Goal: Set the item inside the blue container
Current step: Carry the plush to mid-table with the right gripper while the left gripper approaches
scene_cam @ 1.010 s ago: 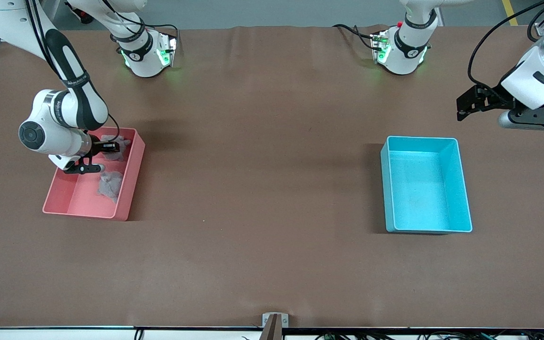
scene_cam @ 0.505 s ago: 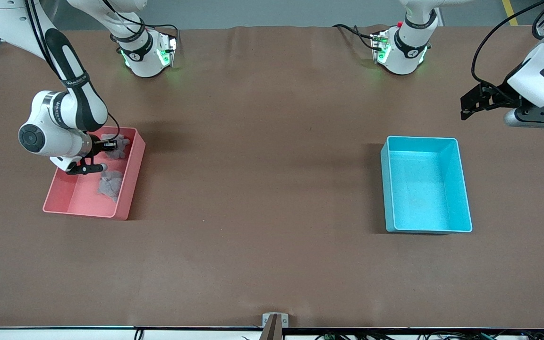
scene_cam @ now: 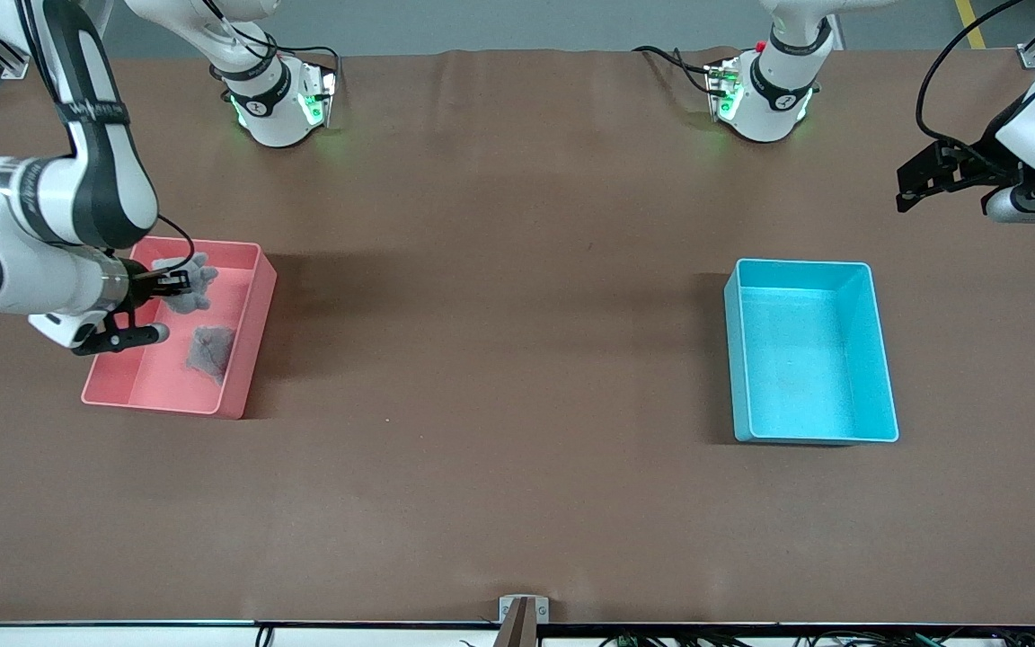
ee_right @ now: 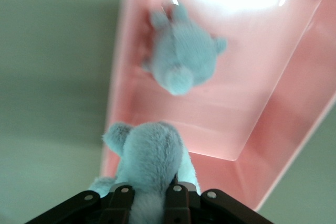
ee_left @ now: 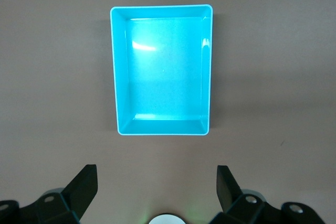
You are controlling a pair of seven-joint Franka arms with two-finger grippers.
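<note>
Right hand: the right hand (scene_cam: 178,281) is pinching a grey plush toy (scene_cam: 187,286), fingers pressed into its body, and it is hanging over the pink bin (scene_cam: 243,337).
Left hand: the left hand (scene_cam: 917,184) is waiting with its fingers spread wide, up over bare bench (scene_cam: 517,449), with the blue container (scene_cam: 881,395) below and just ahead of it.
Task's thing: the held toy is dangling directly under the right hand; a second plush toy (scene_cam: 210,349) is lying on the bin floor below it, apart from the held one.
Blue container: it is sitting empty, well away from the right hand, toward the left arm's end of the bench.
Step in hand: I judge the right hand is lifting the toy out of the pink bin.
Doing it well: it should be raising the toy until its dangling legs are above the pink rim before swinging across, keeping the pinch firm because soft plush can slip, and releasing only when the toy is hanging inside the blue walls.
</note>
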